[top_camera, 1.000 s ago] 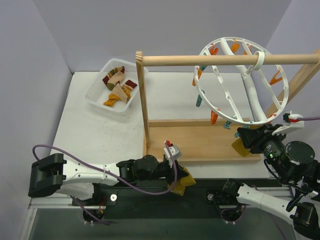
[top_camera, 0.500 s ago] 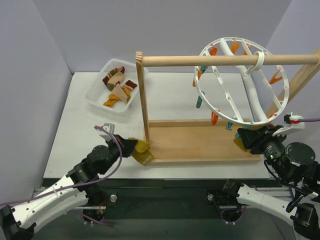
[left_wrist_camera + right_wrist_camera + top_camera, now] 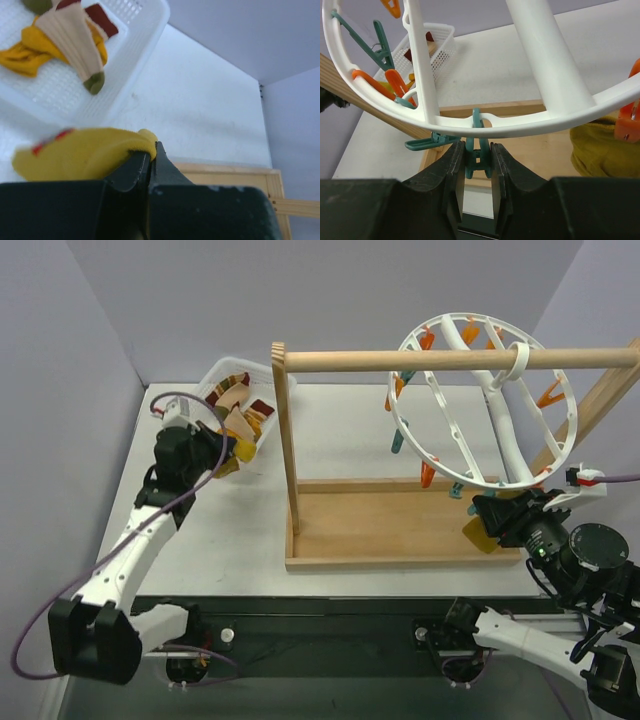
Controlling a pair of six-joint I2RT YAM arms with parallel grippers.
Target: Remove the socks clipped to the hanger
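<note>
table [image 3: 340, 430]: white, under the wooden rack [image 3: 400, 361].
left gripper [image 3: 151, 152]: left of rack, pinching mustard sock [image 3: 75, 152].
right gripper [image 3: 478, 150]: rack's right end, clamped on teal clip [image 3: 477, 131] of hanger [image 3: 540, 75].

walls [image 3: 320, 290]: pale lavender | table [image 3: 220, 530]: white | light: even

Yellow sock [image 3: 80, 157] — left end blurred.
</note>
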